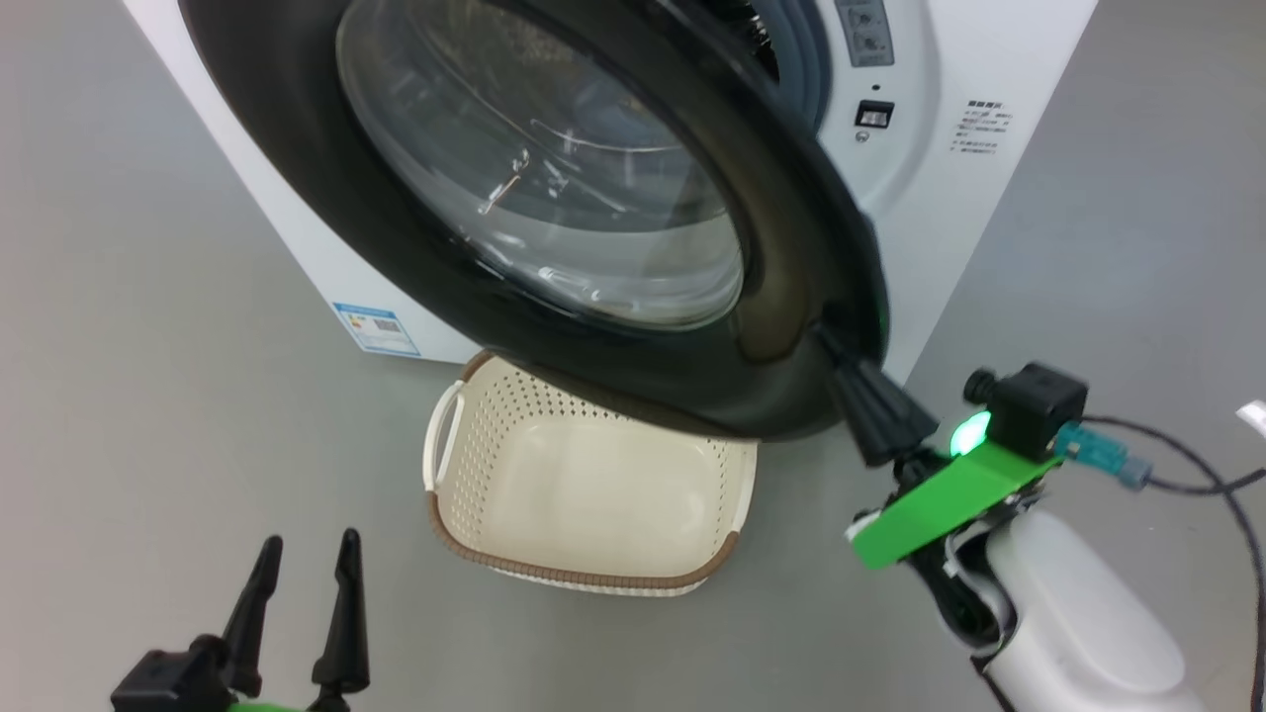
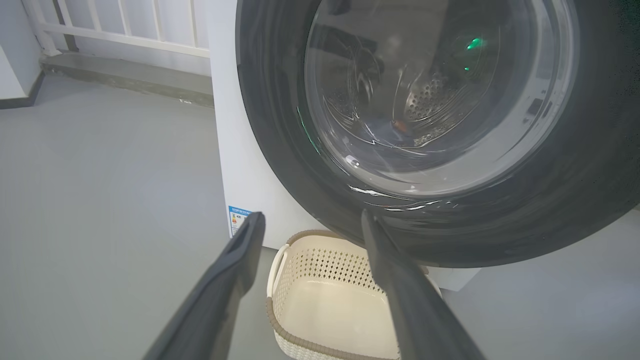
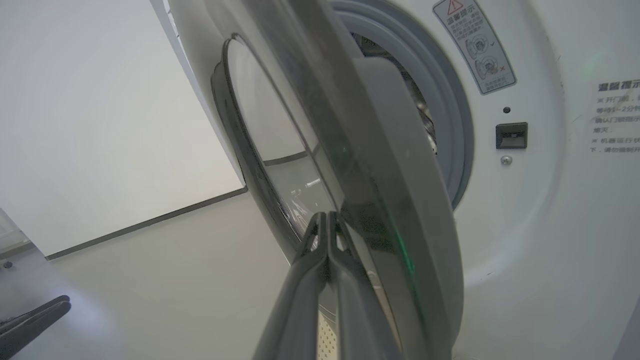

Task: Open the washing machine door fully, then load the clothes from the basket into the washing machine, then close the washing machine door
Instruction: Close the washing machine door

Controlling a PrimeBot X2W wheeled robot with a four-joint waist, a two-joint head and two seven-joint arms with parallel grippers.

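Note:
The washing machine (image 1: pixel 940 198) stands with its door (image 1: pixel 791 257) swung partly out, a gap showing the grey gasket (image 3: pixel 450 125). My right gripper (image 1: pixel 826 336) is shut, its tips (image 3: pixel 327 217) pressed against the outer face of the door's black rim at its lower free edge. The basket (image 1: pixel 593 574) sits on the floor under the door with nothing in it. My left gripper (image 1: pixel 309 544) hangs open in front of the basket (image 2: pixel 290 335), holding nothing. The clothes are hidden; only a small orange spot (image 2: pixel 400 125) shows through the glass in the steel drum.
A blue label sticker (image 1: pixel 376 328) marks the machine's lower left front. A black cable (image 1: pixel 1187 485) trails from my right wrist. A white railing (image 2: pixel 125 35) runs behind the machine on the left. Grey floor (image 1: pixel 148 396) lies to the left.

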